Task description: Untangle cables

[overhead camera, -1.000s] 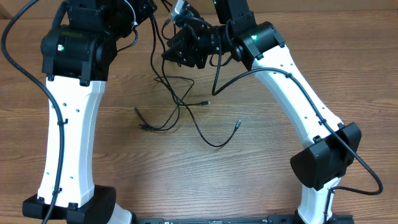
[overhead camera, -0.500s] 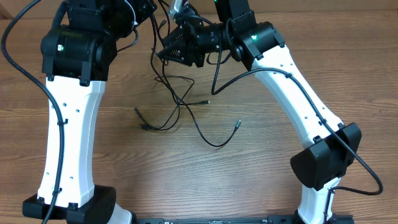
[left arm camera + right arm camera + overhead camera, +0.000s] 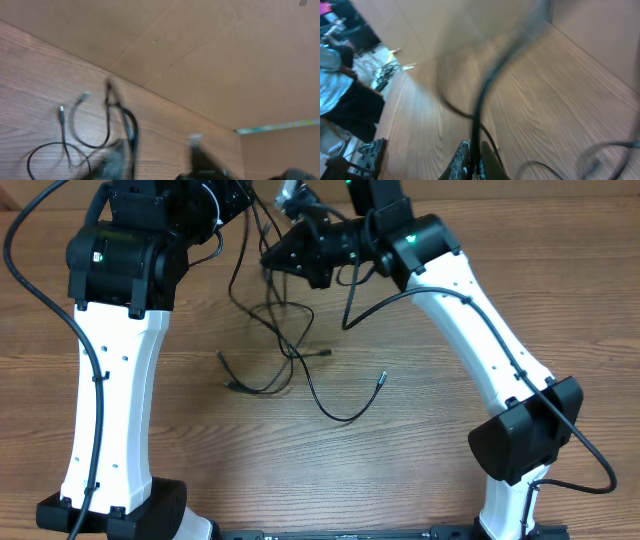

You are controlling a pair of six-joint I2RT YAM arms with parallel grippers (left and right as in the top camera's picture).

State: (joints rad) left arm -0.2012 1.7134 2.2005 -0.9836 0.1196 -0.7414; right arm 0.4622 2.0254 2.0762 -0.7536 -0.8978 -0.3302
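We find the cables point(image 3: 291, 351) partly raised. One strand point(image 3: 481, 97) runs straight out from the right gripper point(image 3: 472, 161), whose fingers are pressed together on it. The remainder trails beyond those fingertips onto the table point(image 3: 400, 470). The left gripper point(image 3: 157, 167) shows blurred, with its fingers point(image 3: 199, 155) apart and loose cable ends lying ahead of them.

Wood-grain table point(image 3: 330, 475), thin black cables point(image 3: 292, 352) in loose tangled loops across its far middle
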